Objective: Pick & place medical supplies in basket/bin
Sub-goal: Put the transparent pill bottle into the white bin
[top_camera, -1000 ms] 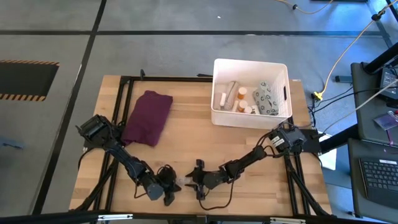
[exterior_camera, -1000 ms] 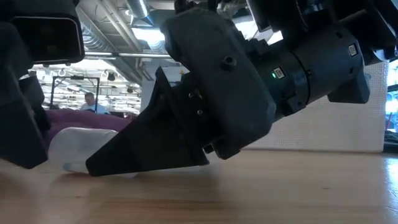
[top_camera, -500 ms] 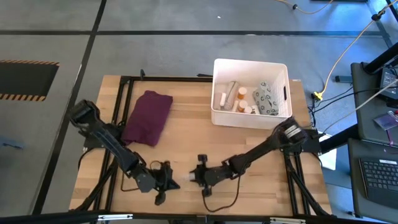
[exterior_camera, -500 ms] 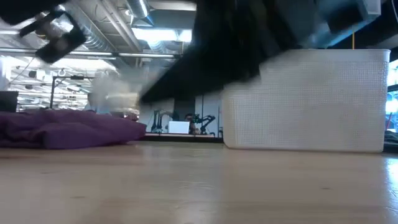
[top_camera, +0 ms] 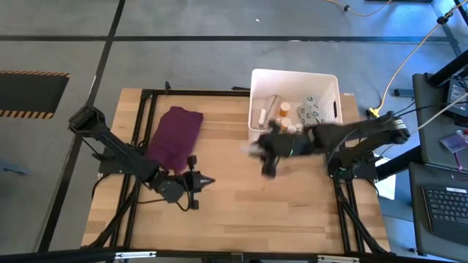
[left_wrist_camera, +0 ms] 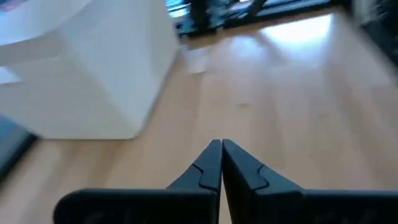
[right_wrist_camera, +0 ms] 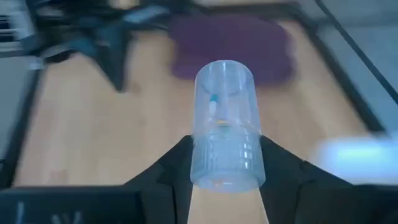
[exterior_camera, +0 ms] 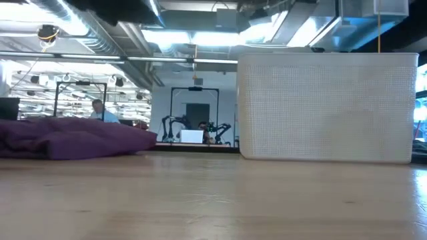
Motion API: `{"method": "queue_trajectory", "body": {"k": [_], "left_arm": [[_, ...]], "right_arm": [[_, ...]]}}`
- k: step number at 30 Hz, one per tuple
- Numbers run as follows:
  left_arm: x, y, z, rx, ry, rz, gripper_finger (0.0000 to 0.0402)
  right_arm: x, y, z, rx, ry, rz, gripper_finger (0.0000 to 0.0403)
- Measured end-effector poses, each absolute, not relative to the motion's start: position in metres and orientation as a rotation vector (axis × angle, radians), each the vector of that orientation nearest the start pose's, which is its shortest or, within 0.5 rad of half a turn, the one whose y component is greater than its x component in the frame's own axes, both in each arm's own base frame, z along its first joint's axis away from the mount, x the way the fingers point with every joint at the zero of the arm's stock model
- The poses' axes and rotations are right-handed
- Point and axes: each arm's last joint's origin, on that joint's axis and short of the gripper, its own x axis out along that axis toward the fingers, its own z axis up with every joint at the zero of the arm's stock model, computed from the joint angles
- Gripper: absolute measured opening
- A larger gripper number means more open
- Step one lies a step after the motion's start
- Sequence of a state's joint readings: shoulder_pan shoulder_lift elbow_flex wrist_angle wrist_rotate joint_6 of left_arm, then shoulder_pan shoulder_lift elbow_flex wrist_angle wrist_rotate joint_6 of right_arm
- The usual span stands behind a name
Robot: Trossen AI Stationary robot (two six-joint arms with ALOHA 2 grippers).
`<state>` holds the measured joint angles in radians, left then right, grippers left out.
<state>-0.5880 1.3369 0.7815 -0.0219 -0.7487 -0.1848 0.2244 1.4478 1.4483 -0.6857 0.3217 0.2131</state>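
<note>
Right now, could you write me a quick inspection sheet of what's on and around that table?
Surface: wooden table, bare at the front.
Job's things: white bin at the far right of the table, several small supplies inside; a clear pill bottle is held in the right gripper near the bin's front.
Clutter: purple folded cloth on the left.
Grippers: left gripper shut and empty, over the table beside the cloth; right shut on the bottle.
Cables: yellow cable on the floor at right.
Surroundings: a keyboard at right; a person far behind.
</note>
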Motion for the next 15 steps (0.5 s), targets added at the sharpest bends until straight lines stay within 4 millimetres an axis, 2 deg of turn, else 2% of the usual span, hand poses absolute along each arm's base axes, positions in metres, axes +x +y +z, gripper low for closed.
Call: {"method": "queue_trajectory", "body": {"k": [4, 8, 12, 15], "left_arm": [[0.242, -0.12, 0.229, 0.266, 0.494, 0.273, 0.0011], [0.245, -0.104, 0.224, 0.259, 0.558, 0.313, 0.0011], [0.25, -0.09, 0.222, 0.244, 0.593, 0.341, 0.0008], [0.254, -0.08, 0.222, 0.226, 0.604, 0.362, 0.0006]], "right_arm": [[0.274, 0.007, 0.39, 0.161, 0.812, -0.393, 0.0139], [0.245, -0.039, 0.397, 0.281, 1.011, -0.589, 0.0139], [0.23, -0.07, 0.395, 0.358, 1.132, -0.528, 0.014], [0.226, -0.091, 0.386, 0.39, 1.188, -0.438, 0.0141]]}}
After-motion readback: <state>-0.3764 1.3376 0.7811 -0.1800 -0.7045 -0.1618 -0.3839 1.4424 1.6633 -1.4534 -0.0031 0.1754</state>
